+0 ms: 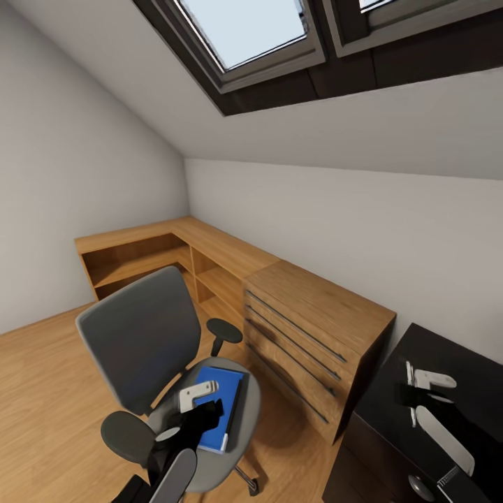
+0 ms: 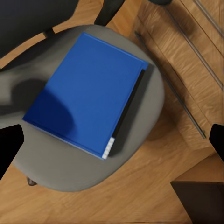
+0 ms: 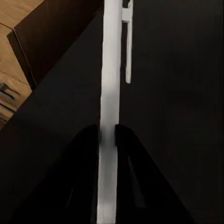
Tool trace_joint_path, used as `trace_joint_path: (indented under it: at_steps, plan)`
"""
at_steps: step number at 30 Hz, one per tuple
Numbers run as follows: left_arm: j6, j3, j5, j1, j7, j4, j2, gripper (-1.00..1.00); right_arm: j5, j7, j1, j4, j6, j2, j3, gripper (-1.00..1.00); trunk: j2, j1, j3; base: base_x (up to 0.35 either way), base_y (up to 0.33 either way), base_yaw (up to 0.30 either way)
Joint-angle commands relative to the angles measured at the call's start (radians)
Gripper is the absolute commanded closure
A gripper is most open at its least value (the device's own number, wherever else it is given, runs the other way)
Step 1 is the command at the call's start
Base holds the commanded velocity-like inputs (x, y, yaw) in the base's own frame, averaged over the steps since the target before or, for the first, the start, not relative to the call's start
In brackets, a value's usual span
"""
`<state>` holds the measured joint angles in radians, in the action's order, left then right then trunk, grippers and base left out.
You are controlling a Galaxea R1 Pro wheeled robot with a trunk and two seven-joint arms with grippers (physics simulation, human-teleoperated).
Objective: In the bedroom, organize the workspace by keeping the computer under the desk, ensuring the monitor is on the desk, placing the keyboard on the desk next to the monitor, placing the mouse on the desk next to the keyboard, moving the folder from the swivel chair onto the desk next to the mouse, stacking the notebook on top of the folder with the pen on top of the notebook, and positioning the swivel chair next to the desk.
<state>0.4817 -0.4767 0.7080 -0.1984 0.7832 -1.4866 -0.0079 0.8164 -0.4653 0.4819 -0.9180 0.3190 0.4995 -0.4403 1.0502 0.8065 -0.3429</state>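
A blue folder [image 1: 225, 383] [image 2: 88, 88] with a dark spine lies flat on the grey seat of the swivel chair [image 1: 140, 335] [image 2: 56, 170]. Just above the folder hovers my left gripper [image 1: 202, 405] [image 2: 112, 140], open, its black fingers [image 2: 9, 147] spread wide to either side of the folder and apart from it. Over the black desk [image 1: 454, 349] [image 3: 177, 116] at the right, my right gripper [image 1: 413, 398] [image 3: 107, 133] is shut on a thin white pen [image 1: 410, 372] [image 3: 111, 56] with a clip, held just above the desk top.
A wooden chest of drawers [image 1: 314, 328] [image 2: 186, 42] stands between the chair and the black desk. A low wooden shelf unit [image 1: 175, 244] runs along the far walls into the corner. A sloped ceiling with skylights [image 1: 244, 28] hangs overhead. Wooden floor [image 1: 42, 391] lies left of the chair.
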Motion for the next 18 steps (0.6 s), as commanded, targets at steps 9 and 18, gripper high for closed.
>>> trace_joint_path:
  at_steps: [9, 18]
  plan:
    - [0.000, -0.036, 0.006, -0.001, 0.010, -0.001, 0.000, -1.00, 0.003, 0.115, 0.126, 0.283, -0.071, -0.004, -0.005, 1.00, 0.001, 0.000, -0.001, 0.000, 0.000, 0.000]
    - [0.000, -0.120, 0.008, -0.001, 0.015, 0.002, 0.000, -1.00, 0.007, 0.236, 0.200, 0.459, -0.081, -0.021, -0.004, 1.00, 0.001, 0.000, -0.001, 0.000, 0.000, 0.000]
